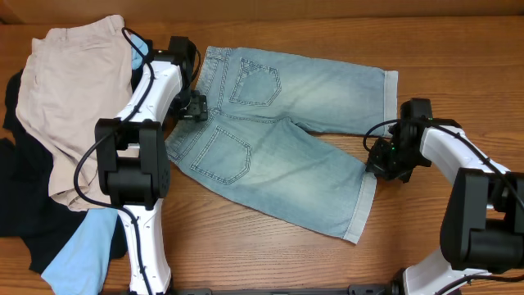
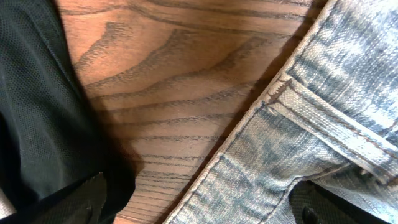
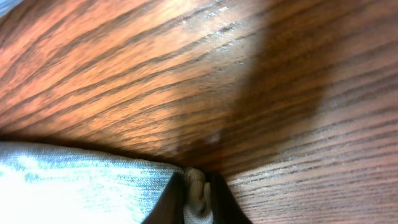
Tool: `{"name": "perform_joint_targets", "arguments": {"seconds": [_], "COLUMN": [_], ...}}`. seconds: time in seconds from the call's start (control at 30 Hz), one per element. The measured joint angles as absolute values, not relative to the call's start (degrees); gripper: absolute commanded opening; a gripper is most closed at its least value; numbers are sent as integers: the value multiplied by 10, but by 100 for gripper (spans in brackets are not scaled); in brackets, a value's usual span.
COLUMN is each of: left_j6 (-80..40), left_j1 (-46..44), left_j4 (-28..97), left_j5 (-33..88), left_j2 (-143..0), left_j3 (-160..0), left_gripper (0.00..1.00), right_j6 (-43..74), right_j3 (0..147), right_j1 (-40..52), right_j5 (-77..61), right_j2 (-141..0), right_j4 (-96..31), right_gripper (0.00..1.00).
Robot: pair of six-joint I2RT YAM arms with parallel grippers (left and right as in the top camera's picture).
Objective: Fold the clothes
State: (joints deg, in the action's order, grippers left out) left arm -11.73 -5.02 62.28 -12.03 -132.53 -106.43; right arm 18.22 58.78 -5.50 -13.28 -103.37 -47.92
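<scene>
Light denim shorts [image 1: 278,139] lie flat with the back pockets up, the waistband at the left and both legs running right. My left gripper [image 1: 195,106] hovers open at the waistband; in the left wrist view its fingers [image 2: 81,202] stand wide apart with the waistband edge [image 2: 261,180] between them. My right gripper [image 1: 378,166] is at the cuff of the near leg. In the right wrist view it [image 3: 198,200] is shut on a pinched fold of that cuff [image 3: 81,180].
A pile of beige shorts [image 1: 74,90], a black garment [image 1: 33,205] and a sky-blue garment [image 1: 82,254] covers the table's left end. Black fabric [image 2: 37,112] lies just left of my left gripper. Bare wood [image 1: 270,254] lies in front of the shorts.
</scene>
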Motion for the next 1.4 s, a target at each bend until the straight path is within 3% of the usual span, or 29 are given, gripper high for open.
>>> {"name": "perform_joint_targets", "arguments": {"seconds": [0.37,0.67,1.07,1.1,1.13,1.27,1.3,1.4], "left_j6": [-121,-121,-121,-121,-121,-121,-121,-121], "left_j1": [-50,-53,-55,-56,-57,-58,-57,-56], "left_j4": [666,679,676,676,676,675,674,681], "left_j5": [-104,-82,-56,-55,-55,-55,-59,-67], "left_j2": [-1325,-1325,-1325,-1325,-1325,-1325,-1325,-1325], "left_j3": [-1065,-1063,-1061,-1061,-1061,-1061,-1061,-1065], "left_gripper": [100,100,100,100,100,100,100,100], "right_j6": [189,160,150,150,150,150,151,150], "right_j3": [624,733,781,781,781,781,782,782], "right_j1": [-122,-150,-149,-149,-150,-150,-157,-165], "right_j5": [-132,-144,-122,-120,-117,-92,-74,-54], "right_j2": [-1046,-1047,-1047,-1047,-1047,-1047,-1047,-1047], "right_j4": [-494,-584,-523,-521,-519,-502,-494,-490], "right_gripper": [4,4,5,8,19,72,79,85]}}
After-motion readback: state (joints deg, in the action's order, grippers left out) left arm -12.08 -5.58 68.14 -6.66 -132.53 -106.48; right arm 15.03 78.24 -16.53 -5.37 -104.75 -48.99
